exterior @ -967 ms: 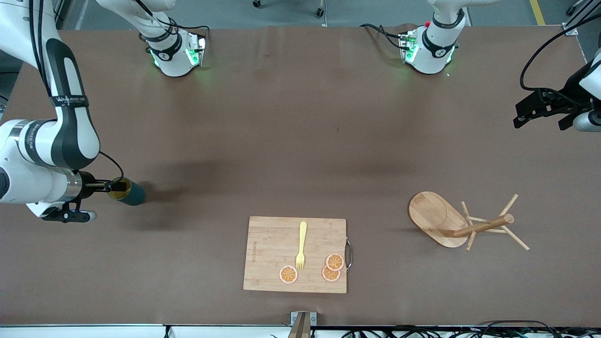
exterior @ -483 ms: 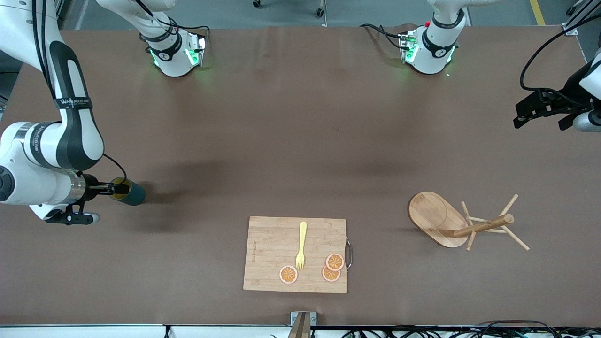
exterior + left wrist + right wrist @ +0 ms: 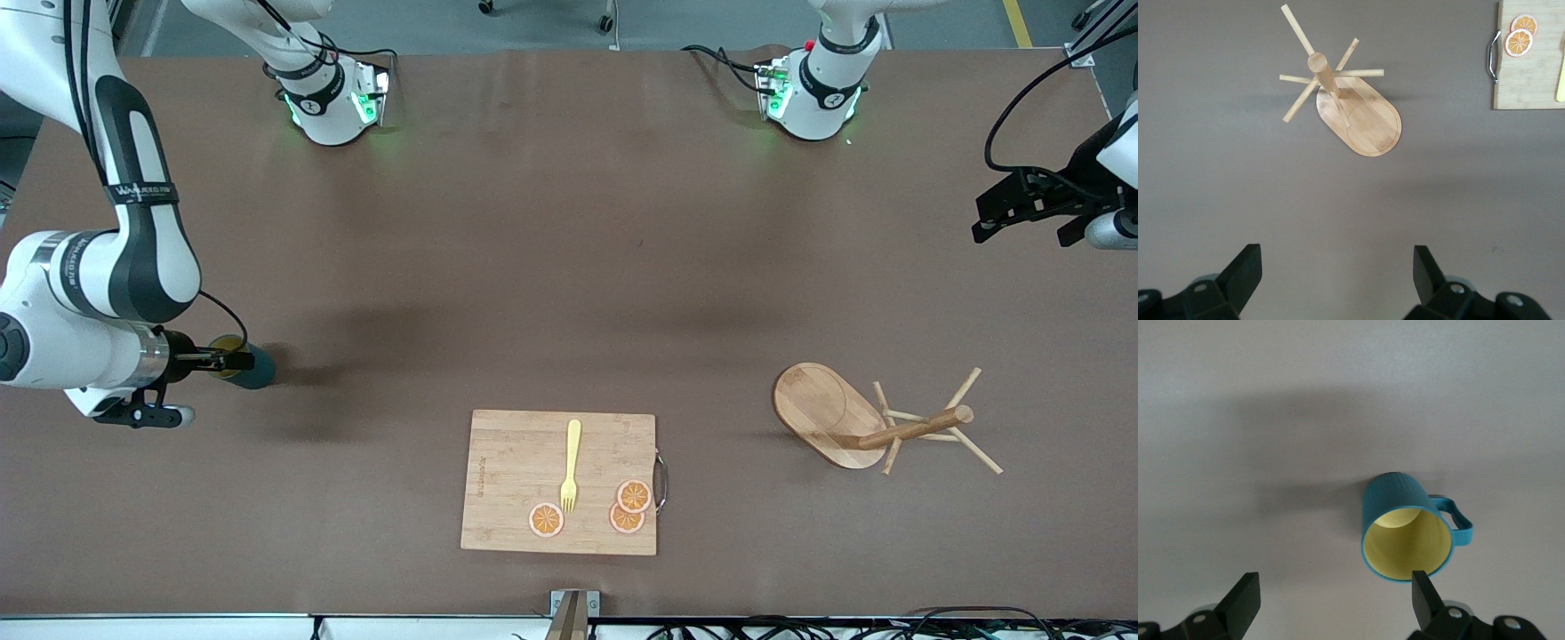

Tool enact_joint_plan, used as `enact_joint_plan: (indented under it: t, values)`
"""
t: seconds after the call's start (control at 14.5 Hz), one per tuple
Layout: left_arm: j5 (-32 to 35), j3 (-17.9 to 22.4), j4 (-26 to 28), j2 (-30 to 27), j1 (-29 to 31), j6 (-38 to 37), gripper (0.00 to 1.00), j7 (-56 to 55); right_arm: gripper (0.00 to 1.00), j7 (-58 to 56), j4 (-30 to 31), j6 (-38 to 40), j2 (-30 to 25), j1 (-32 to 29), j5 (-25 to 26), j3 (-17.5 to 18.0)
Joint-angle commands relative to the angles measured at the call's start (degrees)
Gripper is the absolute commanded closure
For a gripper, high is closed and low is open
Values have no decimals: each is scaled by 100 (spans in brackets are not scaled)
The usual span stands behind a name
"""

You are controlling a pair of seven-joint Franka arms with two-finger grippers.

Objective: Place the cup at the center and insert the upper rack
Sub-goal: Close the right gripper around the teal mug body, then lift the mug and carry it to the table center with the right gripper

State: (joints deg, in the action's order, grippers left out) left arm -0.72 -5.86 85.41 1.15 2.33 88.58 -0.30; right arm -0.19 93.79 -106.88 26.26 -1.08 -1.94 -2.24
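Right gripper (image 3: 1331, 600), open, hovers seemingly just above the upright cup (image 3: 1406, 528).

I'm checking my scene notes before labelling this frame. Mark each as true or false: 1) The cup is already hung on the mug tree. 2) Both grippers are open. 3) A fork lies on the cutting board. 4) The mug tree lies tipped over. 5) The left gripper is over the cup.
1) False: the cup stands on the table, apart from the mug tree.
2) True: left gripper and right gripper are both open.
3) True: the fork lies on the cutting board.
4) False: it stands upright.
5) False: the right gripper is over it.
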Motion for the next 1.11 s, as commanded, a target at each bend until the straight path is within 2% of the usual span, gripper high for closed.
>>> enact_joint_plan:
  t: [0.0,0.69,0.76,0.9,1.04]
  values:
    - [10,-29,-7,-71,13,1,0,12,0,2,-36,27,29,-67,-105,-4]
    - [10,-29,-7,-71,13,1,0,12,1,-16,70,-176,767,-68,-26,-13]
    - [10,-29,-7,-71,13,1,0,12,6,-7,78,-167,767,-33,-26,-13]
    - [10,-29,-7,-71,13,1,0,12,22,2,87,-175,767,-23,-26,-22]
    - [10,-29,-7,-71,13,1,0,12,44,-7,96,-176,776,-24,-17,-22]
